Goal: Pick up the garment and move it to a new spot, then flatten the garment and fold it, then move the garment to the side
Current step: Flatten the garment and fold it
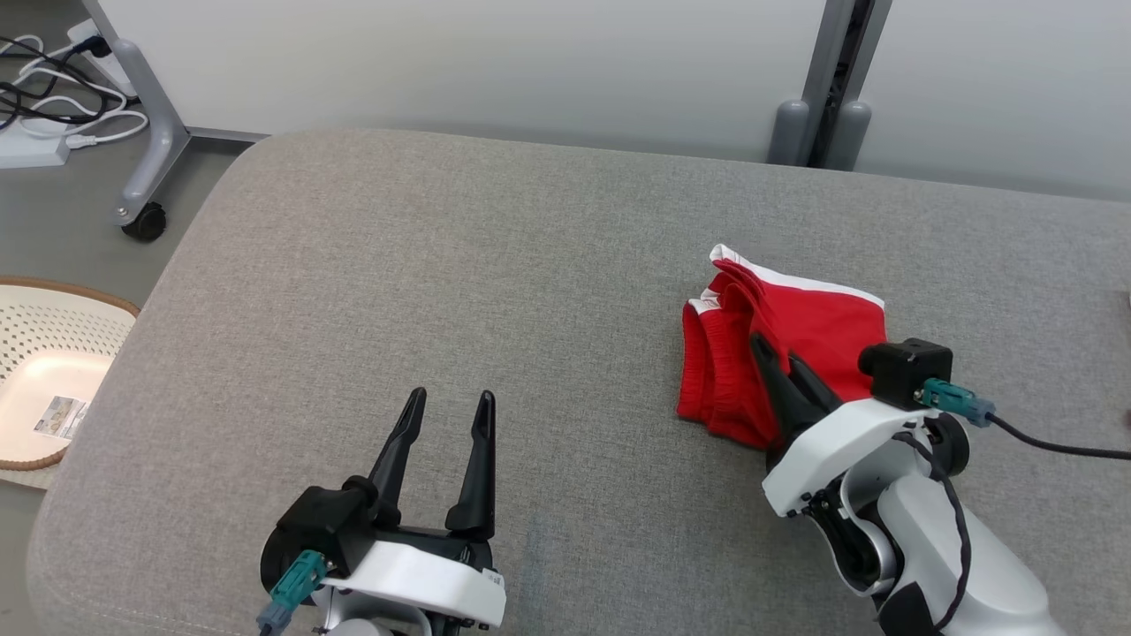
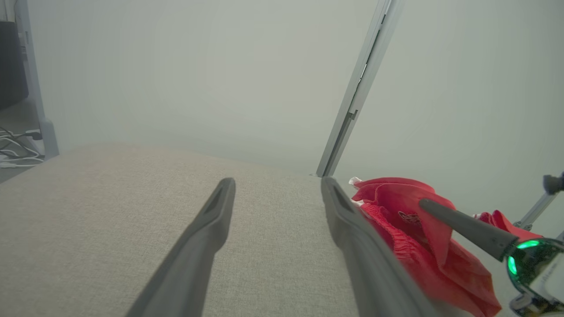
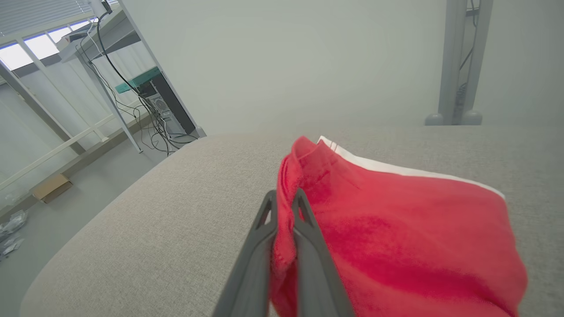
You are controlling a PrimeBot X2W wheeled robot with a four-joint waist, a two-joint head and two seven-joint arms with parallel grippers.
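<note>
The garment (image 1: 778,336) is a pair of red shorts with a white trim, folded into a compact bundle on the right part of the grey cushion. My right gripper (image 1: 782,353) is shut on the garment (image 3: 396,237), a fold of red cloth pinched between its two fingers (image 3: 255,246) near the waistband side. The garment (image 2: 410,229) also sits at the lower right of the left wrist view, with the right gripper's finger (image 2: 467,229) lying over it. My left gripper (image 1: 446,411) stands open at the lower left over bare cushion, well apart from the cloth, nothing between its fingers (image 2: 202,237).
The grey cushion (image 1: 442,291) has rounded edges at the left and back. On the floor at the left are a perforated cream basket (image 1: 44,371), a wheeled stand leg (image 1: 146,141) and cables (image 1: 44,88). A grey post (image 1: 831,88) stands behind the cushion.
</note>
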